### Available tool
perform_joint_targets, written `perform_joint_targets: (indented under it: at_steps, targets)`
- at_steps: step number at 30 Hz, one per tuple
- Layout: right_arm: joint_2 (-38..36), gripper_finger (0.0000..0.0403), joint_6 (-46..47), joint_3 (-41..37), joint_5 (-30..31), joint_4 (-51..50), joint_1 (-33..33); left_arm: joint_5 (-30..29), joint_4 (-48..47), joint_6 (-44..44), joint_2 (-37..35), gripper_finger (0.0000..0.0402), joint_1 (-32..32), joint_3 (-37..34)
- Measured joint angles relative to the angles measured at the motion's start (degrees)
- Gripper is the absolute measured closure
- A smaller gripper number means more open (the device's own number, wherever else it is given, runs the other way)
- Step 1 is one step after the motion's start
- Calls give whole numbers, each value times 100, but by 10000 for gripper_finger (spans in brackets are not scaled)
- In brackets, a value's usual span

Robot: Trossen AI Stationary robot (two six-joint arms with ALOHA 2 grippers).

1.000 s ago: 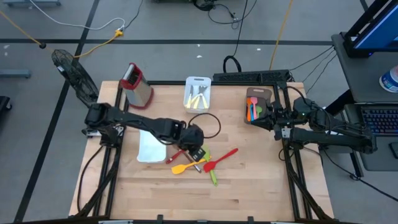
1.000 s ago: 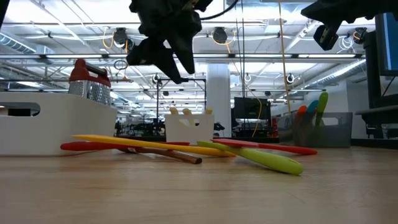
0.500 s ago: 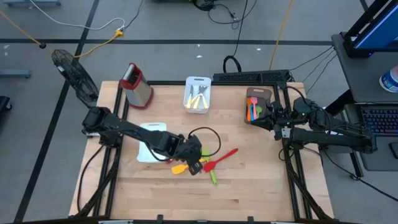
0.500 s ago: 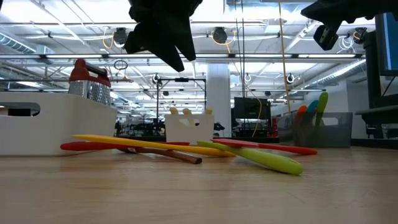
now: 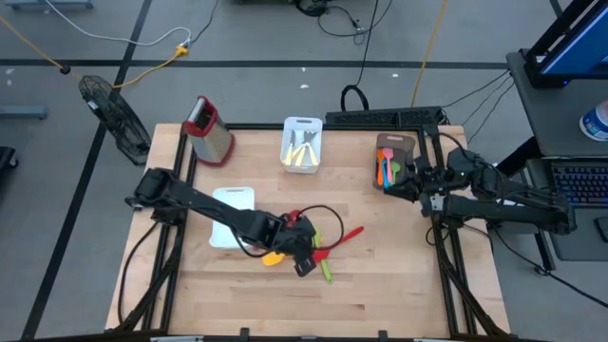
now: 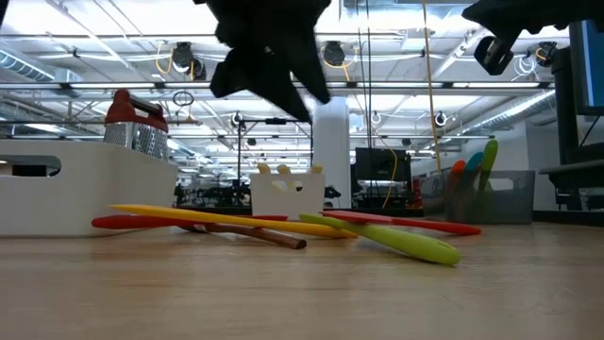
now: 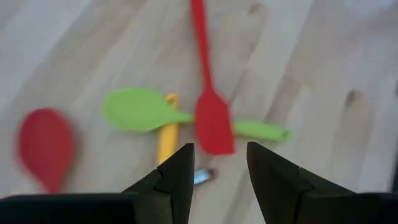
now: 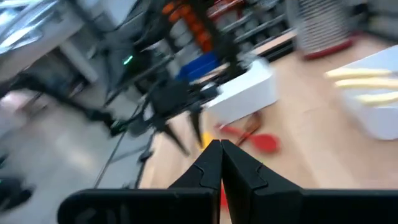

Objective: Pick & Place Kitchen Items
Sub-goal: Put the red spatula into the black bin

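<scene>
Hovering left gripper, jaws parted, empty, above red spatula lying across green spoon mid-table; light, stiff, likely slippery, grab its thin handle; right gripper shut.

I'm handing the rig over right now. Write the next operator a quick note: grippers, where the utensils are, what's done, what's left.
Left gripper: open, empty, hovering over the loose pile mid-table.
Right gripper: shut, empty, waiting beside the brown tray at the right rear.
Pile: red spatula, green spoon, yellow utensil, red spoon, all on the table.
Done: several utensils stand in the brown tray; pale ones lie in the rear white tray.
Left: clear the pile.
</scene>
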Motion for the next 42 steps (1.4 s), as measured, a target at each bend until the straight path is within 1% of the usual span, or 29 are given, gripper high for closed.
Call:
perform_joint_targets:
  at_steps: [2, 4, 6, 9, 13, 16, 19, 22, 25, 28, 31, 34, 37, 40, 42]
  targets:
    - [90, 403, -170, 0, -400, -24, 4, -5, 245, -94, 25, 250, -1, 0]
    - [241, 403, -290, 0, -618, 11, 62, -22, 512, -94, 23, 250, -4, 0]
    - [440, 403, -451, 0, -597, 25, 172, -25, 807, -41, -2, 250, 7, 2]
    - [811, 403, -675, 0, -594, 107, 377, 1, 881, 67, -84, 250, 40, 5]
    - [1365, 403, -872, 0, -584, 582, 681, -262, 394, 82, -307, 250, 50, -6]
    - [1745, 403, -922, 0, -582, 1048, 880, -748, -147, 155, -671, 250, 42, -4]
    - [2037, 403, -1074, 0, -246, 1293, 1100, -1100, -504, 325, -1089, 250, 16, -3]
    - [2282, 403, -1420, 0, 159, 1455, 1357, -1201, -542, 521, -1573, 250, 4, -235]
    - [2569, 403, -1706, 0, 483, 1754, 1679, -1229, -507, 539, -2169, 250, -19, -732]
    - [2902, 403, -1825, 2, 828, 2194, 2043, -1247, -240, 425, -2787, 250, -31, -1369]
    - [3288, 400, -2047, 74, 1138, 2366, 2380, -1299, 28, 260, -3415, 250, -82, -1929]
    - [3724, 389, -2295, 319, 1469, 2205, 2631, -1361, 205, 195, -4007, 250, -201, -2390]
    - [4172, 373, -2550, 631, 1663, 1804, 2744, -1393, 248, 179, -4516, 250, -340, -2704]
    - [4619, 354, -2928, 996, 1692, 1189, 2788, -1615, 290, 191, -4958, 250, -502, -2917]
    - [4918, 341, -3133, 1266, 1826, 713, 2793, -1788, 244, 217, -5229, 250, -622, -3026]
